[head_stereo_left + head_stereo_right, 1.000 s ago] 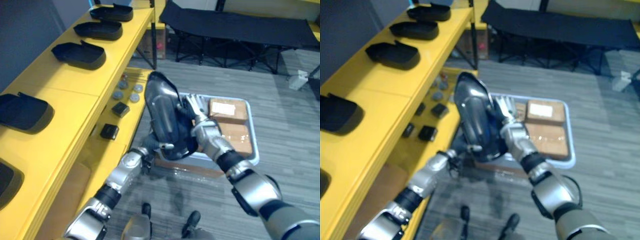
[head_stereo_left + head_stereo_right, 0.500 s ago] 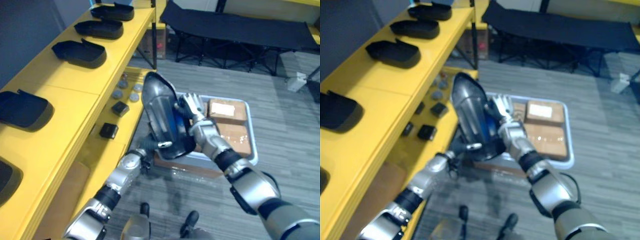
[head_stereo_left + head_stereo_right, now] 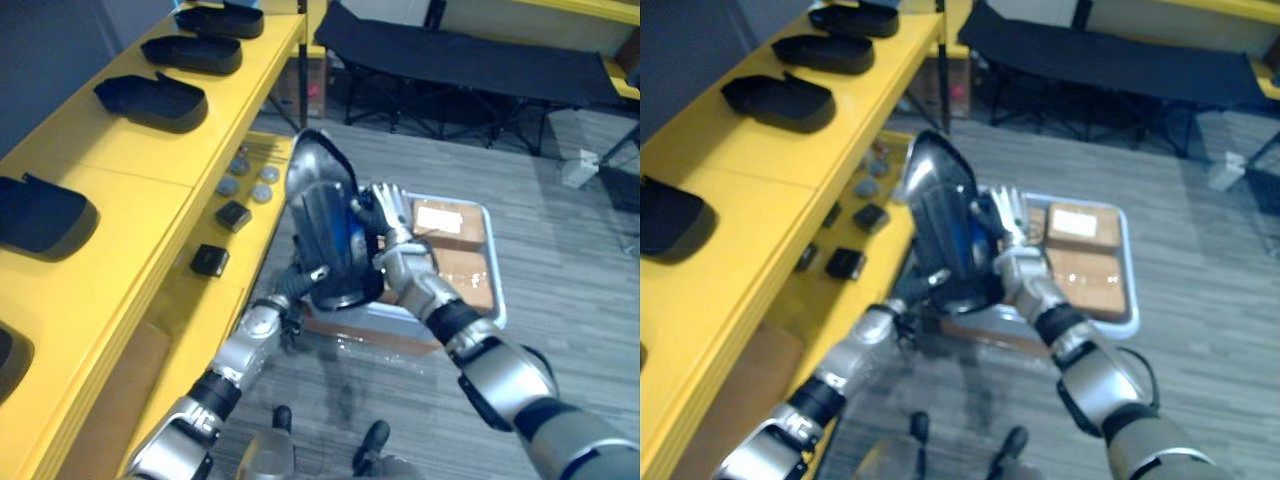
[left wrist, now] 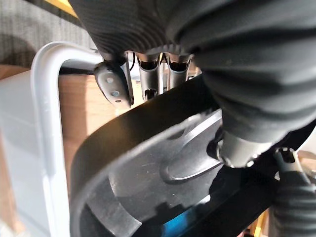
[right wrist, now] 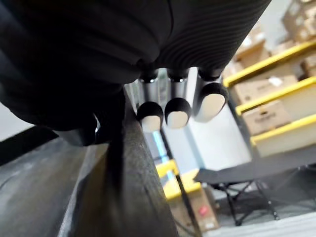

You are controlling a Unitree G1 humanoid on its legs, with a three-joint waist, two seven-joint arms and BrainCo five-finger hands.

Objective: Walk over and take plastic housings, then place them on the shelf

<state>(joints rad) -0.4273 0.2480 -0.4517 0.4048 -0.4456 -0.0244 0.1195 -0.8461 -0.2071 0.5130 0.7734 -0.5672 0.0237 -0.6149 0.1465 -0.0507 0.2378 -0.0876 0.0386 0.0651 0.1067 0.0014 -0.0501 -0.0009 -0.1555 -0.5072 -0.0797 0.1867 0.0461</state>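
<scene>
My left hand point(image 3: 292, 284) pinches the plastic housing point(image 3: 325, 228) by its lower rim between fingers and thumb, and my right hand point(image 3: 388, 212) presses straight fingers on its 3 o'clock side. It is still held over the tray point(image 3: 496, 300) and being turned, so I judge the carry to the shelf point(image 3: 130, 165) at 9 o'clock is not yet underway.

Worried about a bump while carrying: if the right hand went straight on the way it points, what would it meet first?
Probably nothing close: the right hand lies along the housing, fingers pointing past its rim toward the far folding cot; depth unclear.
</scene>
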